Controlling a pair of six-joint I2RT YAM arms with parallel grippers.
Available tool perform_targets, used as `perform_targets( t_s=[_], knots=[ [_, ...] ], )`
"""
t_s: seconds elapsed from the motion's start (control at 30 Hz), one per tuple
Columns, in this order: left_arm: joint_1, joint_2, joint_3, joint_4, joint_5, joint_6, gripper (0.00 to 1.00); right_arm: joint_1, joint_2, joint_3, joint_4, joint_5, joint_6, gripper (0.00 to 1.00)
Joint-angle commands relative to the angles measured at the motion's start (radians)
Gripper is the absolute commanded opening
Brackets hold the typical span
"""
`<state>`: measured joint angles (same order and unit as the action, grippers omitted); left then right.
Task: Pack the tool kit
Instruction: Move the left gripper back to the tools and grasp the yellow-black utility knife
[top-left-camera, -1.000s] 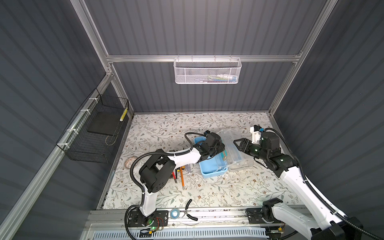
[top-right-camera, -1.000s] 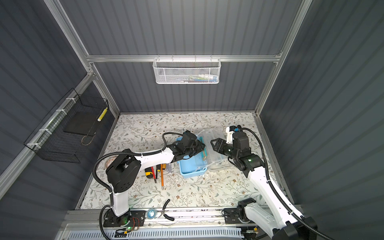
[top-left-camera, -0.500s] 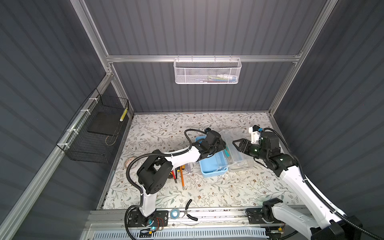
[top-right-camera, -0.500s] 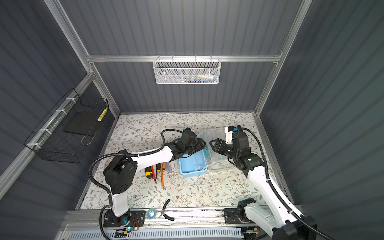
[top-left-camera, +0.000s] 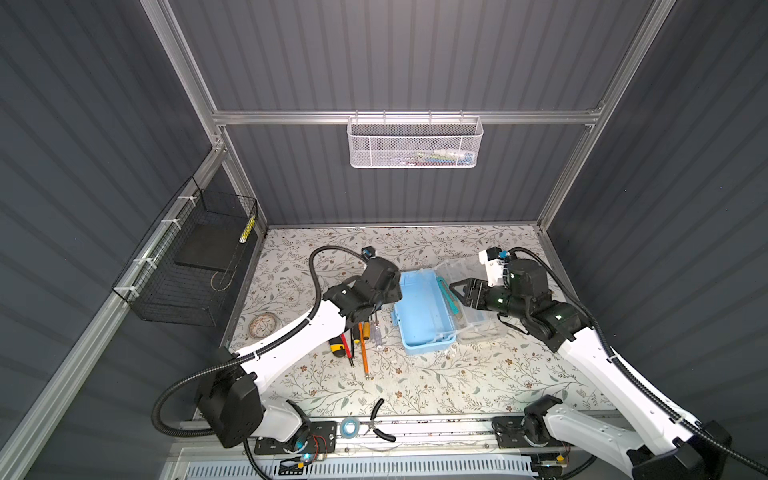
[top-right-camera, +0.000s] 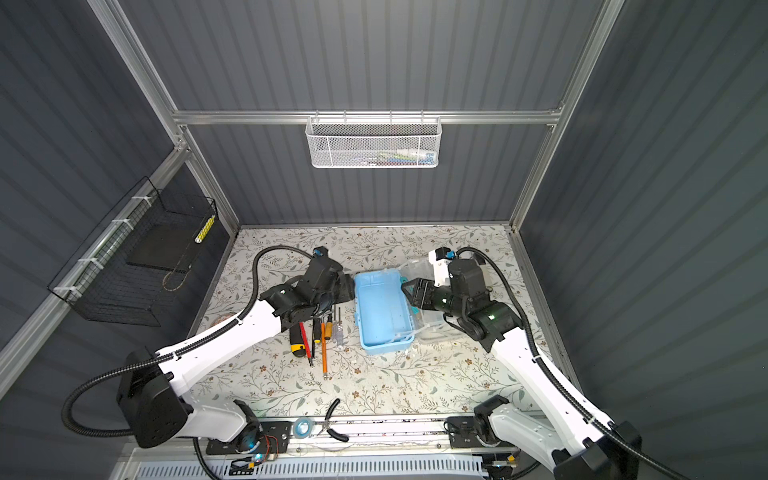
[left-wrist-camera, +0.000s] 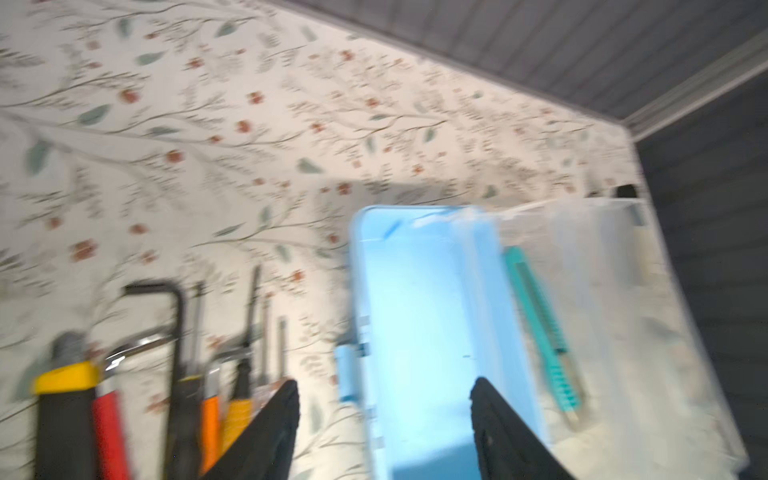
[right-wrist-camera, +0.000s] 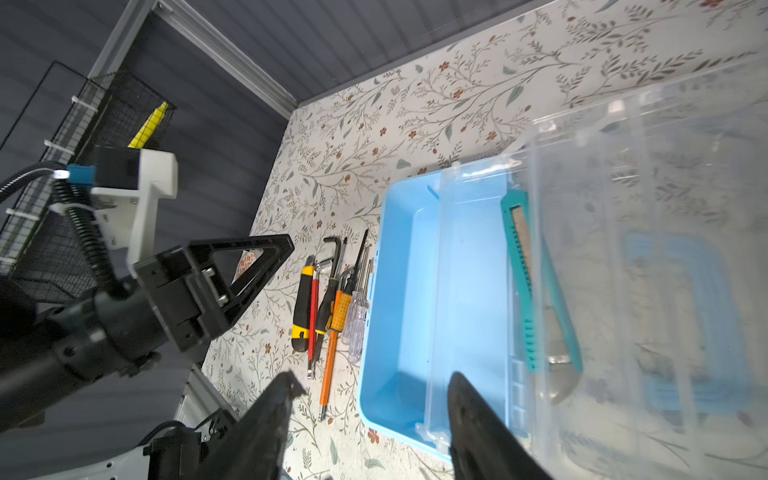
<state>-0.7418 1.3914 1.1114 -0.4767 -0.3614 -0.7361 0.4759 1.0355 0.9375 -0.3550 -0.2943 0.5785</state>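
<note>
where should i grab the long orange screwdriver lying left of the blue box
Grip the long orange screwdriver near its front end, which sticks out past the neighbouring tools, leaving both sides free. Come straight down, jaws across it, since it lies flat on the table.

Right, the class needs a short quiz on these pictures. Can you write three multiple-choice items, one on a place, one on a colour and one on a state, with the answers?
1. Where do the screwdrivers lie, relative to the blue box?
A. Inside it
B. On the table beside it
C. Upright in a cup

2. What colour is the utility knife?
A. Red
B. Teal
C. Yellow

3. How is the box's clear lid?
A. Shut
B. Missing
C. Laid open

Answers:
1 B: they lie in a row on the floral table, outside the box.
2 B: its body is teal in the right wrist view.
3 C: it lies folded back and the box's inside shows.
</note>
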Motion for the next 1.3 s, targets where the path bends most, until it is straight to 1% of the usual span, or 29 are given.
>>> perform_targets(
  t_s=[0.0,0.1,0.2,0.37,0.47,0.77,1.03,1.27],
  knots=[
    [0.031,-0.089,-0.119,-0.182,-0.061,-0.031,0.66,0.043,0.031,0.022,-0.019,0.045,0.006,0.59],
    [0.041,-0.158,-0.227,-0.195,-0.074,-0.103,0.67,0.063,0.054,0.010,0.001,0.043,0.023,0.59],
    [0.056,-0.181,-0.297,-0.199,-0.084,-0.141,0.67,0.076,0.078,0.006,0.016,0.035,0.031,0.59],
    [0.121,-0.217,-0.387,-0.143,-0.065,-0.135,0.67,0.089,0.146,0.004,0.038,0.020,0.039,0.57],
    [0.179,-0.216,-0.433,-0.085,-0.007,-0.114,0.66,0.090,0.164,0.003,0.046,0.011,0.041,0.55],
    [0.276,-0.145,-0.503,0.051,0.059,-0.066,0.60,0.093,0.181,0.001,0.058,0.015,0.044,0.54],
    [0.297,-0.102,-0.510,0.090,0.066,-0.058,0.53,0.091,0.189,0.001,0.065,0.025,0.046,0.54],
    [0.307,-0.076,-0.510,0.107,0.075,-0.041,0.52,0.092,0.202,0.001,0.072,0.023,0.047,0.54]
  ],
)
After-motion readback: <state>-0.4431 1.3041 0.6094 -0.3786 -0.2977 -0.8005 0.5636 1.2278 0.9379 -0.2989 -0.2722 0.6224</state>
